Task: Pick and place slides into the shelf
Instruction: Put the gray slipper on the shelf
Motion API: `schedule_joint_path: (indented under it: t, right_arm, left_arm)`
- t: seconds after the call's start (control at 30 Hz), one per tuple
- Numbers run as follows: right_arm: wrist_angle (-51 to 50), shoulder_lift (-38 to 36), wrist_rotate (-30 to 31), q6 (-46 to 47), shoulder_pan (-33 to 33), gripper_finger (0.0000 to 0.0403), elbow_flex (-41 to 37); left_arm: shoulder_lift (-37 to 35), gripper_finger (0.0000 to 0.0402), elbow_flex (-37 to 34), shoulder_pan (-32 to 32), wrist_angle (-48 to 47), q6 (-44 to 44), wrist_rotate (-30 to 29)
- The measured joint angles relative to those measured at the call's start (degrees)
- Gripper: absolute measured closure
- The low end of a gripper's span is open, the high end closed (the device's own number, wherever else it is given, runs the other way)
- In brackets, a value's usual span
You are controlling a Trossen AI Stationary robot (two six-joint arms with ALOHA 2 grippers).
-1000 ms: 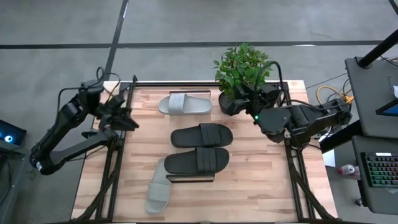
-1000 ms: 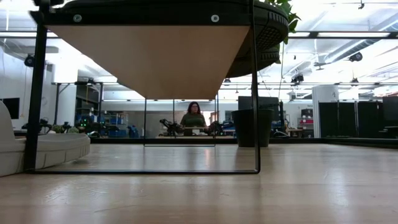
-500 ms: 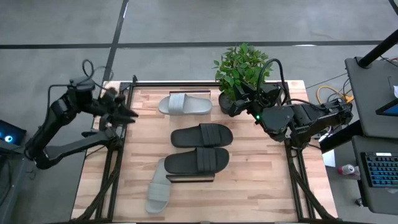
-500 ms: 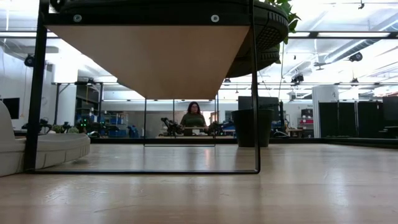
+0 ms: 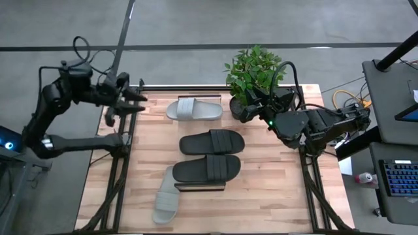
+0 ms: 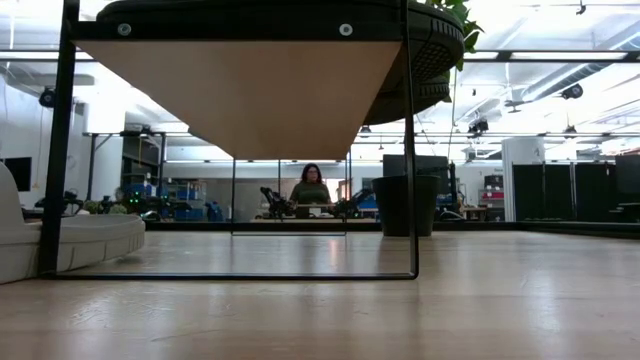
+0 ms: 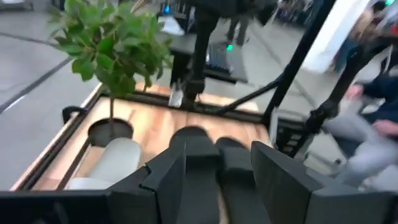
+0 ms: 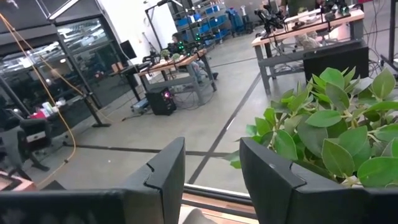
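Slides first: we count four on the table. The two black slides (image 5: 211, 141) (image 5: 206, 169) lie side by side mid-table, and the nearer one looks to rest on the shelf (image 5: 200, 188), whose plank edge peeks out just below it. In the low view the shelf's plank (image 6: 240, 95) shows a dark sole on top. We judge one grey slide and at least one black slide shelved — perhaps both black ones, we cannot tell.

One grey slide (image 5: 194, 109) lies just beyond the left claw (image 5: 132, 102), which hovers at the table's far left corner, fingers apart, holding nothing. The other grey slide (image 5: 166, 198) sits well away from it, beside the shelf.

The right claw (image 5: 247, 108) waits by the potted plant (image 5: 255, 72), fingers apart and empty. One grey slide remains.
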Motion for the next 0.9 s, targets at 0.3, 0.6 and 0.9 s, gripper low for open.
schedule_joint_path:
  t: [0.3, 0.6, 0.9]
  right_arm:
    - [-0.03, -3.00, -4.68, -4.07, 0.00, 0.0259, 0.00]
    - [-2.57, -6.61, -7.74, -9.97, 0.00, 0.0259, 0.02]
    - [-11.29, -8.94, -7.96, -9.79, 0.00, 0.0259, 0.02]
  left_arm:
    - [6.41, 0.0235, 1.68, -12.96, -13.51, 1.81, -5.08]
    - [9.38, 0.0235, 3.76, -20.41, -21.50, -3.07, -12.77]
    - [10.15, 0.0235, 1.15, -28.85, -27.18, -14.68, -21.95]
